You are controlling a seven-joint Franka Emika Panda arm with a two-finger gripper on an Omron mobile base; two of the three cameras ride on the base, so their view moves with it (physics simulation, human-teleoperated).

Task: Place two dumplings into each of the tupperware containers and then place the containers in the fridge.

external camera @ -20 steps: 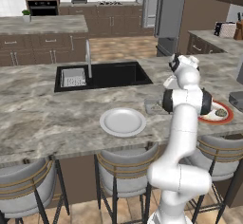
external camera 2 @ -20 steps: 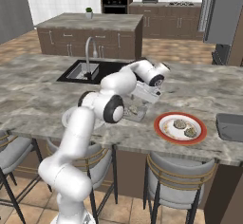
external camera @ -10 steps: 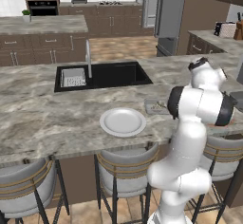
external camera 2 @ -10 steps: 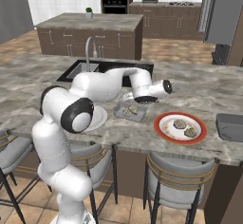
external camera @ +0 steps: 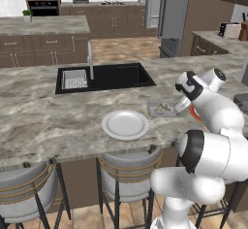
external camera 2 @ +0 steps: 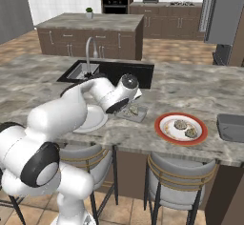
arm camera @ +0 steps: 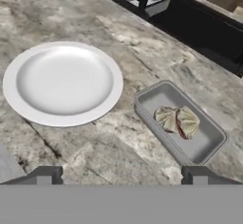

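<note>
One tupperware container (arm camera: 205,148) lies on the marble counter with two dumplings (arm camera: 166,117) (arm camera: 187,121) side by side in it. My gripper (arm camera: 121,175) hangs open above the counter, nothing between its fingertips (arm camera: 45,173), and that container sits ahead and to the right. The same container (external camera: 162,108) lies just left of my hand in the left base view. A second, empty container (external camera 2: 231,126) rests at the counter's right end. Two more dumplings (external camera 2: 180,124) (external camera 2: 191,132) lie on the red-rimmed plate (external camera 2: 164,132). The grey fridge (external camera 2: 226,9) stands far back on the right.
A round white plate (arm camera: 62,82) sits left of the filled container. Behind both lies the black sink (external camera: 109,76) with its faucet (external camera: 90,58). Bar stools (external camera: 128,167) stand along the counter's near edge. My bent arm (external camera 2: 71,109) covers part of the white plate in the right base view.
The arm has folded down and swung its elbow outward, turning the hand over the counter. The gripper has stayed open. The filled container and both plates have not moved.
</note>
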